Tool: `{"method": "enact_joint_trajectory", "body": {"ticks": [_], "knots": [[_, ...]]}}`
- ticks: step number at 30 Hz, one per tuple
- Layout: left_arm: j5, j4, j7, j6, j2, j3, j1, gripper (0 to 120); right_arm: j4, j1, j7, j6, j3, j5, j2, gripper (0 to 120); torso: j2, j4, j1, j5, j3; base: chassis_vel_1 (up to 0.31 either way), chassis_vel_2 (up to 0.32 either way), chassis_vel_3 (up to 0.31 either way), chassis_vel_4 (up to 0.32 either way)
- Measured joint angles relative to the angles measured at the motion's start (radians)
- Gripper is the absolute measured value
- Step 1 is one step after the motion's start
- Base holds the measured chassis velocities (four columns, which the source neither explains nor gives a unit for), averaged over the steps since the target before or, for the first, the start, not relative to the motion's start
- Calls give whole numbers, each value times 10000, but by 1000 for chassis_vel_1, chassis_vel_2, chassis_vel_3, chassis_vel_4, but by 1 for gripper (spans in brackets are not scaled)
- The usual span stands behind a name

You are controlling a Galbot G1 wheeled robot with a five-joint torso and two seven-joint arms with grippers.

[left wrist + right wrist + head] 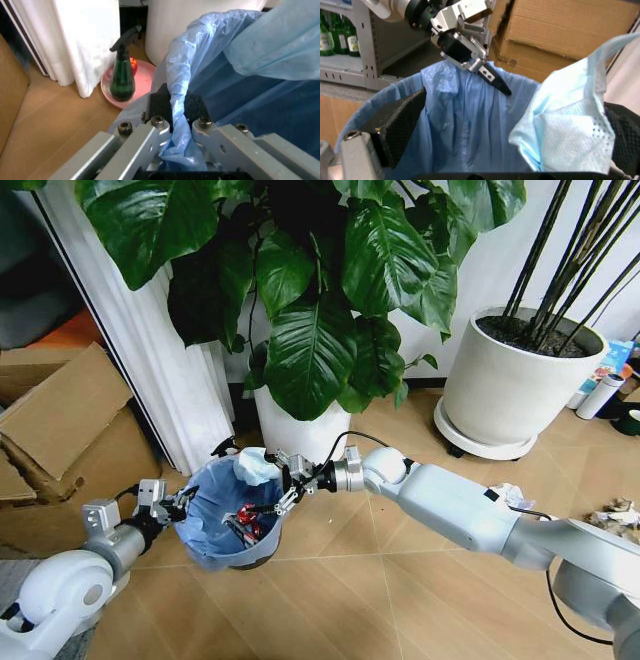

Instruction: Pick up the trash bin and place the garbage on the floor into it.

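Item one, my left gripper (178, 505): clamped on the 9 o'clock rim of the trash bin (232, 515), pinching its liner (176, 93) to steady the bin.

Item two, the bin: red scrap (247, 525) inside, identity unclear.

Item three, my right gripper (283, 480): at the 2 o'clock rim, fingers spread around a pale blue mask (572, 127); whether they grip it, I cannot tell.

One trash bin (228, 525), two plant pots (515, 380)

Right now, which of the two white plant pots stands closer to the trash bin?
The narrower white pot under the broad-leaved plant, directly behind the trash bin. The wide pot holding thin dark stems stands well off to the robot's right.
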Motion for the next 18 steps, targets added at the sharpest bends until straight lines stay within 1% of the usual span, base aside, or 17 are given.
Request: {"method": "enact_joint_trajectory", "body": {"ticks": [1,4,6,7,9,10,11,13,15,18], "knots": [[0,0,0,0,0,0,0,0,0,0,0,0,0,0,0,100,0,0,0,0,0,0,0,0,0],[29,0,4,-1,0,64,3,0,-58,151,47,336,234,-1160,244,100,0,4,0,-1,0,0,0,0,0],[49,2,-12,1,-20,92,3,0,28,198,460,515,359,-1729,298,100,0,3,0,-1,0,0,0,0,0],[49,2,-12,1,-20,92,3,0,28,198,460,515,359,-1729,298,100,0,3,0,-1,0,0,0,0,0],[58,13,-37,13,-45,112,-2,0,116,198,1140,811,730,-2684,455,100,0,0,0,-1,0,0,0,0,0],[62,18,-42,18,-47,118,-6,0,159,191,1458,943,825,-2927,494,100,0,2,0,-1,0,0,0,0,0],[62,18,-42,18,-47,118,-6,0,159,191,1458,943,825,-2927,494,100,0,2,0,-1,0,0,0,0,0],[71,44,-65,29,-52,128,-37,0,293,155,2352,1264,877,-3449,495,100,0,3,0,0,0,0,0,0,0],[72,49,-70,32,-52,132,-55,0,353,151,2348,1358,905,-3508,486,100,0,2,0,-1,0,0,0,0,0],[67,52,-100,41,-59,135,-115,0,720,100,2304,1226,503,-2371,128,100,0,2,0,-1,0,0,0,0,0]]}}
